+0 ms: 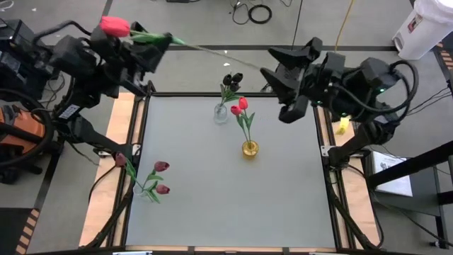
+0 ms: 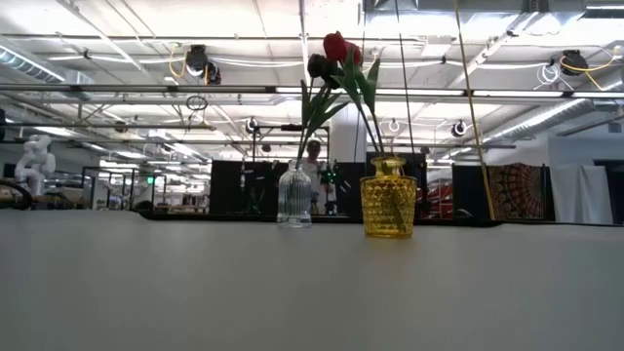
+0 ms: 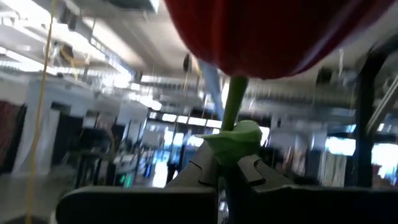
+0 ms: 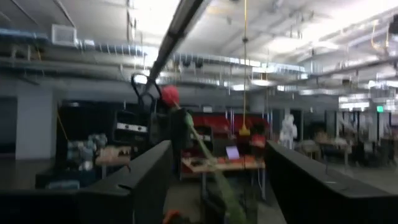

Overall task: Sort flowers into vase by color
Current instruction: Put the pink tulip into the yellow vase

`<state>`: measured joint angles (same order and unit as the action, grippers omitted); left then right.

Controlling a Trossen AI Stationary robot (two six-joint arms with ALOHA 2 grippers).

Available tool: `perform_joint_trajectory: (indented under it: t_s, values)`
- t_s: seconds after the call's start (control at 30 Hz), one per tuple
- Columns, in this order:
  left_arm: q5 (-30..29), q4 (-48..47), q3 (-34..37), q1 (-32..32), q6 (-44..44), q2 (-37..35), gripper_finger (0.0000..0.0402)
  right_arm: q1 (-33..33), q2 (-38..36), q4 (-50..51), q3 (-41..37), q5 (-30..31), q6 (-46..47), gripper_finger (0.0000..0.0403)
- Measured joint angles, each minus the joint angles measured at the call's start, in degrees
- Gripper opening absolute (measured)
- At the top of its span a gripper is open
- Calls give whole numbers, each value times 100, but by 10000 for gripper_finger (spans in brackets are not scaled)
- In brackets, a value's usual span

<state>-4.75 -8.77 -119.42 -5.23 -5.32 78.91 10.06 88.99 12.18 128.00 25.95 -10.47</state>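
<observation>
Left gripper (image 1: 161,39) is clamped on a red tulip (image 1: 115,27) high over the table's far left corner; your right gripper (image 1: 272,79) hangs open. Two red sit in the yellow vase (image 1: 250,149), dark ones in the clear vase (image 1: 221,113), maroon ones (image 1: 161,167) near left.

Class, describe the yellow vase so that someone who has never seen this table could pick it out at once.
Start at the grey table and look toward its far middle, where two vases stand close together. The yellow vase is the one nearer the table's centre, holding red-pink tulips. Its neighbour, the clear glass vase, holds dark, nearly black tulips instead.
</observation>
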Motion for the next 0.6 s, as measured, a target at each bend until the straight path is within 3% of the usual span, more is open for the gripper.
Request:
perform_joint_trajectory:
  t_s: [0.27, 0.6]
  values:
    - [-18, -1539, 0, 0, -8, -2, 4, 136, -315, 1742, 1, 307, 790, 251]
    - [15, -2992, 2, 426, -32, 49, 4, 137, -273, 3606, 0, 40, 2330, 251]
